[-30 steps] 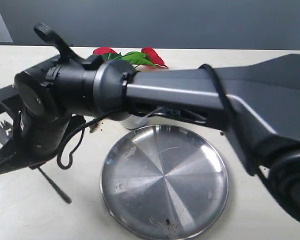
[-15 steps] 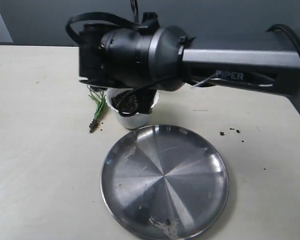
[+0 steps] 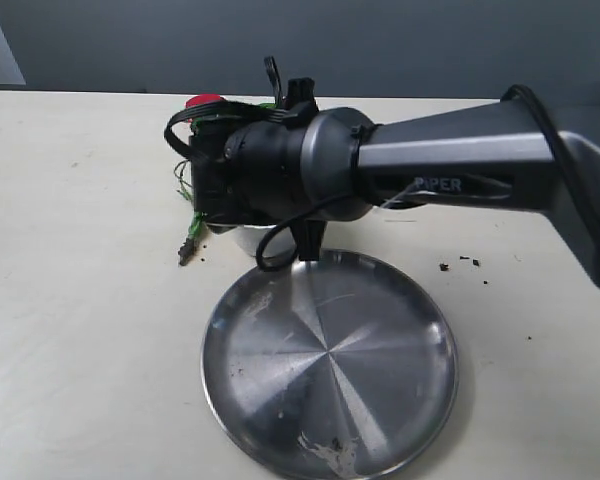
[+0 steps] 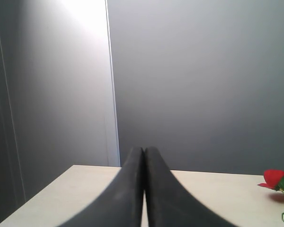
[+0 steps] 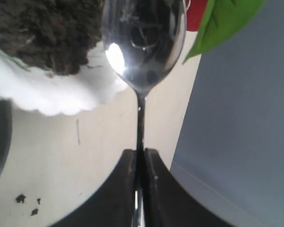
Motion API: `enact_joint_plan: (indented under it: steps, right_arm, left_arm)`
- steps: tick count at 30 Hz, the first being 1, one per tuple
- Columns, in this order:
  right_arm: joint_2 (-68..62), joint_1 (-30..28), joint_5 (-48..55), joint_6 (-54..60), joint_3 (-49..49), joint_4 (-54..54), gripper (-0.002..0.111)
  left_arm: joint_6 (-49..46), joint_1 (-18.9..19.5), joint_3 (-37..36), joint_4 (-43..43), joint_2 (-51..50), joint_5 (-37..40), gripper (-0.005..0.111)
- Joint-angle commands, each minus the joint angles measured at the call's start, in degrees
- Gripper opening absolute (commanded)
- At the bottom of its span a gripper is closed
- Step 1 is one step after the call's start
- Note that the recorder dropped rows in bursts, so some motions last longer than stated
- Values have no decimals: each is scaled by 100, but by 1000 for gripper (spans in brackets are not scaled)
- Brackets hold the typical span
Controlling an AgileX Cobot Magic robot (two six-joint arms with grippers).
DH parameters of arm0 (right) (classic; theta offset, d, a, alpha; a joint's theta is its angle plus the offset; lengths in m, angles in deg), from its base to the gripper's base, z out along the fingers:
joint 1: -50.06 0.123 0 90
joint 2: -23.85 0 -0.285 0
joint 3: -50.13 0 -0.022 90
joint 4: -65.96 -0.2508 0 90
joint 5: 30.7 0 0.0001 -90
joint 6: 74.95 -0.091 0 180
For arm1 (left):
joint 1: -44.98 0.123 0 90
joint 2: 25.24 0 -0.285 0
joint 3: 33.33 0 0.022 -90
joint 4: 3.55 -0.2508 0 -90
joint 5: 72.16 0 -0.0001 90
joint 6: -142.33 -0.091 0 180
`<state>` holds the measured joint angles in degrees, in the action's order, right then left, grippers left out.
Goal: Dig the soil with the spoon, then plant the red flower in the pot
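Observation:
My right gripper [image 5: 141,152] is shut on the thin handle of the silver spoon [image 5: 143,42]. The spoon's shiny bowl reaches to the scalloped rim of the white pot [image 5: 52,100], next to the dark soil [image 5: 42,26] heaped in it. A red flower bloom [image 5: 197,13] and a green leaf [image 5: 225,16] lie just beyond. From outside, the right wrist [image 3: 280,165] covers most of the pot [image 3: 248,240]; a red bloom [image 3: 204,101] and green stem [image 3: 191,232] show beside it. My left gripper [image 4: 144,149] is shut on nothing, raised, away from these things.
A large round steel plate [image 3: 328,360] lies in front of the pot, with a few crumbs near its front rim [image 3: 330,448]. Loose soil crumbs [image 3: 462,262] dot the table to the right. The right arm [image 3: 460,170] spans the table's back right.
The right arm swung from the far left back over the pot, then dropped lower and now hides most of it. A red bloom shows again behind the wrist.

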<state>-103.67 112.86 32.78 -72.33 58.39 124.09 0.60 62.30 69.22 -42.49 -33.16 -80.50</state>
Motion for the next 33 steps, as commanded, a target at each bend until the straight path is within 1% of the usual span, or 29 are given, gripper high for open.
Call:
enact_joint_plan:
  steps: [1,12,15,19,22,24,29,33]
  right_arm:
    - [-170,-8,-151,37,-6,79,-1]
    - [-270,-8,-508,-31,-6,-248,-1]
    - [-270,-8,-198,-107,-6,-216,-1]
    - [-270,-8,399,-390,-6,172,-1]
    - [-270,-8,533,-523,-6,226,-1]
    - [-280,-8,356,-523,-6,69,-1]
    - [-284,-8,-496,-523,-6,-338,-1]
    - [-284,-8,-632,-568,-6,-359,-1]
  left_arm:
    - [14,-31,23,12,13,-23,0]
    - [14,-31,23,12,13,-23,0]
    - [14,-31,23,12,13,-23,0]
    - [14,-31,23,12,13,-23,0]
    - [14,-31,23,12,13,-23,0]
    - [14,-31,23,12,13,-23,0]
    - [14,-31,23,12,13,-23,0]
    - [14,-31,23,12,13,-23,0]
